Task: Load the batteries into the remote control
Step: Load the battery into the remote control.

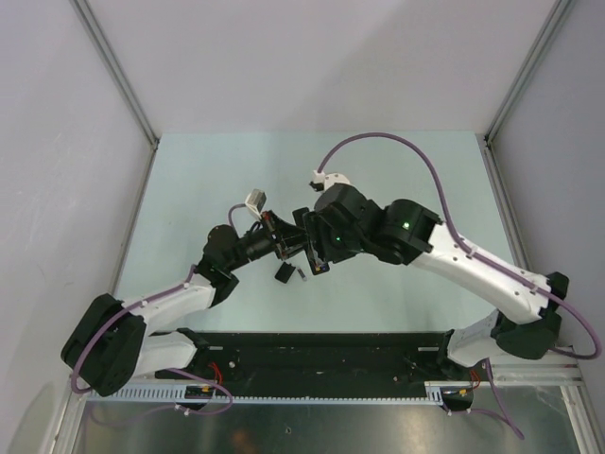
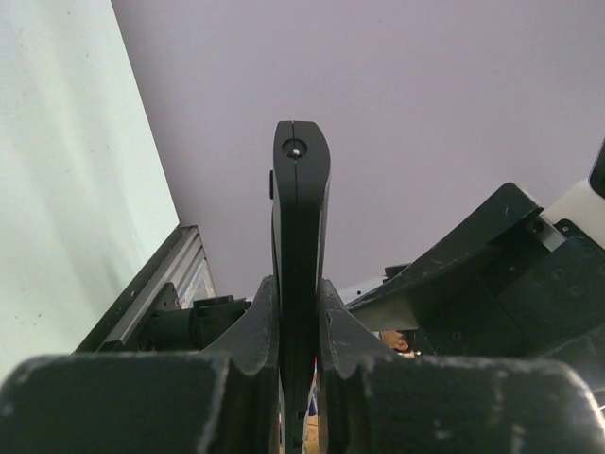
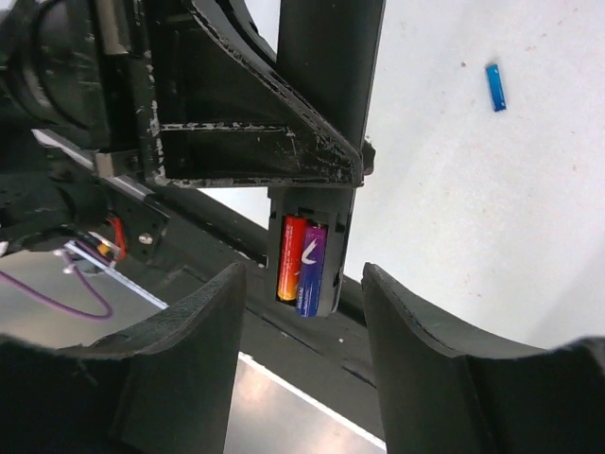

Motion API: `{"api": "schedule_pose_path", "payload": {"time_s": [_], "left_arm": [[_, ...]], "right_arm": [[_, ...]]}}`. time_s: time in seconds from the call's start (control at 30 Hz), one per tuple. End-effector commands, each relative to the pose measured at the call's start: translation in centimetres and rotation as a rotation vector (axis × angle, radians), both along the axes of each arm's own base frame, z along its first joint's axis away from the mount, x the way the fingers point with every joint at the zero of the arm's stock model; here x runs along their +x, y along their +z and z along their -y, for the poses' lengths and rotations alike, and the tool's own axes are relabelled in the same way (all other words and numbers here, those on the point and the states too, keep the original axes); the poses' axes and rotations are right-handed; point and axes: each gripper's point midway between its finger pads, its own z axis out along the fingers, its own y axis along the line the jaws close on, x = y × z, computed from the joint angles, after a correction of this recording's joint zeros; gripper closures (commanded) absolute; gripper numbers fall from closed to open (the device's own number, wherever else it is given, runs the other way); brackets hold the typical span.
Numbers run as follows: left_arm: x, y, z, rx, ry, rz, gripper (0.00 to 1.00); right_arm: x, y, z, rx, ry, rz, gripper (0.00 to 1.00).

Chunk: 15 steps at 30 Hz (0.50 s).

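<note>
My left gripper [image 2: 301,312] is shut on the remote control [image 2: 301,218], a slim black bar held edgewise and pointing away from the wrist. In the right wrist view the remote control [image 3: 326,76] hangs with its open battery bay facing the camera. Two batteries lie side by side in the bay: a red-orange one [image 3: 289,257] and a purple one [image 3: 311,270], whose lower end reaches the bay's edge. My right gripper [image 3: 302,288] stands open just in front of the bay, holding nothing. Another blue battery [image 3: 494,87] lies loose on the table. In the top view both grippers meet mid-table [image 1: 301,248].
A small black panel [image 1: 283,273] lies on the pale green table [image 1: 189,189] just in front of the grippers, with a tiny grey-blue piece [image 1: 301,274] beside it. The black base rail [image 1: 312,355] runs along the near edge. Grey walls enclose the table.
</note>
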Motion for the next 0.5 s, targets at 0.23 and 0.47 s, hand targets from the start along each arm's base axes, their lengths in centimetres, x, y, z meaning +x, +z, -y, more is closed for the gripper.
{"api": "schedule_pose_path", "payload": {"time_s": [0.23, 0.47], "left_arm": [[-1.5, 1.9, 0.6, -0.036, -0.104, 0.058, 1.00], [-2.3, 1.9, 1.2, -0.023, -0.191, 0.059, 1.00]], "right_arm": [[0.1, 4.0, 1.2, 0.566, 0.029, 0.058, 0.27], [-1.5, 4.7, 1.1, 0.703, 0.157, 0.122, 0.23]]}}
